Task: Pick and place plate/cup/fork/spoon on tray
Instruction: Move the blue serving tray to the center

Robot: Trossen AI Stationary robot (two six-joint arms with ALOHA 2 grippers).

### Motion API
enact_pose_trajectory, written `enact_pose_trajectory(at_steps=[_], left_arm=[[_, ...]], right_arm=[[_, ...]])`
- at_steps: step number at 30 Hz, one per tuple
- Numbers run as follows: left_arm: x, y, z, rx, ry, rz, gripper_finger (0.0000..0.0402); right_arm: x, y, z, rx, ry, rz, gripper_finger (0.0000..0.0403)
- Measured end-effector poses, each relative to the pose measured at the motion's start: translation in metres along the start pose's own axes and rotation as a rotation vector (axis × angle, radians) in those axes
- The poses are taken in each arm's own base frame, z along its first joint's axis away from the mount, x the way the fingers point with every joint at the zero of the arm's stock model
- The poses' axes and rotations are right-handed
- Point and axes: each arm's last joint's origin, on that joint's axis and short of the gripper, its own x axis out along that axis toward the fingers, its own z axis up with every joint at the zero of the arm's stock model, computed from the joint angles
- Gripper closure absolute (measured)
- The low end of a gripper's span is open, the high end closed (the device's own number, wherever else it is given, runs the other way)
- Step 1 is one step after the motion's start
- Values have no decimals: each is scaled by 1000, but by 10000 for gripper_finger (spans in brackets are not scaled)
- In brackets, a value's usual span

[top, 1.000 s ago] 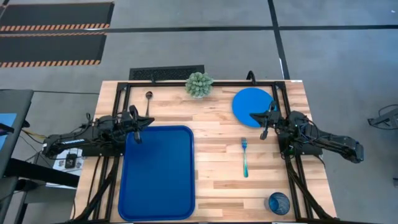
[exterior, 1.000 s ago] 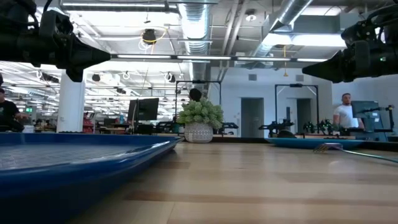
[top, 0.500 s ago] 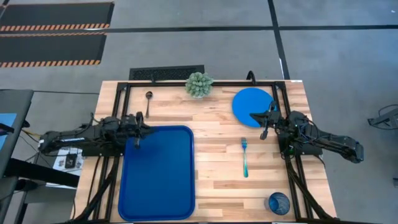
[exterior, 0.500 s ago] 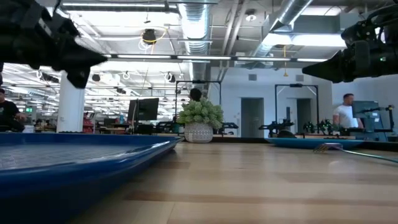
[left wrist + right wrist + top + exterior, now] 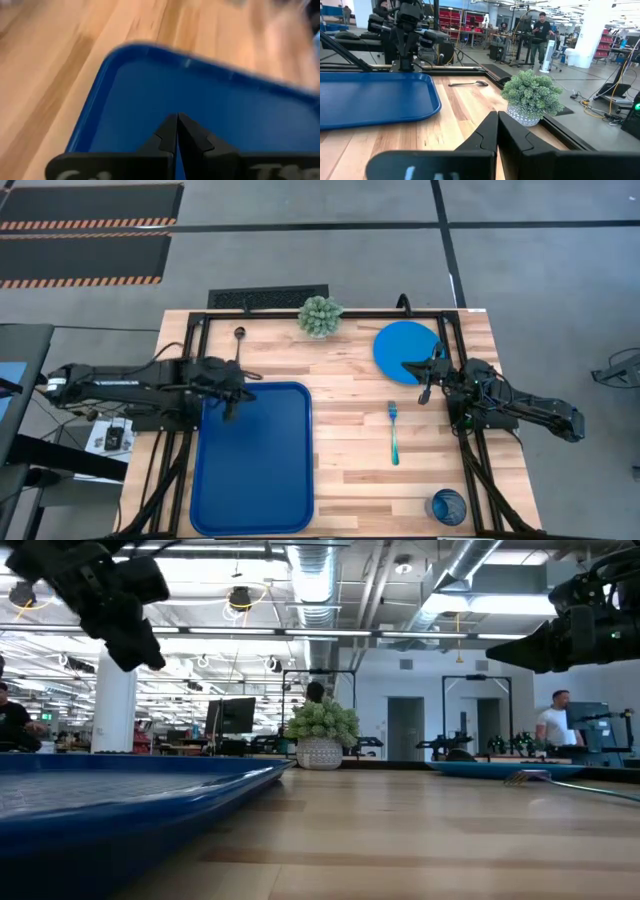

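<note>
The dark-blue tray (image 5: 252, 455) lies on the table's left half. My left gripper (image 5: 231, 402) hovers shut over the tray's far left corner (image 5: 115, 65), touching nothing. The round blue plate (image 5: 405, 350) lies flat at the far right. My right gripper (image 5: 422, 380) hangs shut and empty just near of the plate. The teal-handled fork (image 5: 393, 432) lies right of the tray. The translucent blue cup (image 5: 449, 506) stands at the near right. The dark spoon (image 5: 239, 345) lies beyond the tray.
A small potted plant (image 5: 319, 315) stands at the far edge, mid-table, and also shows in the right wrist view (image 5: 532, 97). A black frame rail (image 5: 330, 311) runs along the far edge. Bare wood (image 5: 350, 440) lies between tray and fork. People stand in the room behind.
My left gripper has moved a little toward the table's near edge, over the tray's far left corner, and the arm has swung round and tipped its nose downward. My right arm and all the objects have kept still.
</note>
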Motion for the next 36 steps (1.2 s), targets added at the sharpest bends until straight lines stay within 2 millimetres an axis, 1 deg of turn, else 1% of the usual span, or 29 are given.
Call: enact_pose_trajectory(at_steps=[4,7,10,13,16,19,23,26,29,32,36], left_arm=[[5,4,24,56,165,16,401],[14,14,37,72,261,13,394],[23,27,46,104,355,25,374],[35,41,49,149,431,38,341],[49,57,51,137,486,39,303],[64,71,48,132,553,41,266],[81,86,49,123,589,46,230],[90,95,54,121,605,63,218],[98,104,57,94,617,46,216],[107,108,56,63,630,-8,216],[118,113,49,82,683,-19,216]], right_arm=[[0,0,0,0,0,0,369],[0,0,0,0,0,0,369],[0,0,0,0,0,0,369],[0,0,0,0,0,0,369],[0,0,0,0,0,0,369],[0,0,0,0,0,0,369],[0,0,0,0,0,0,369],[0,0,0,0,0,0,369],[0,0,0,0,0,0,369],[0,0,0,0,0,0,369],[0,0,0,0,0,0,369]])
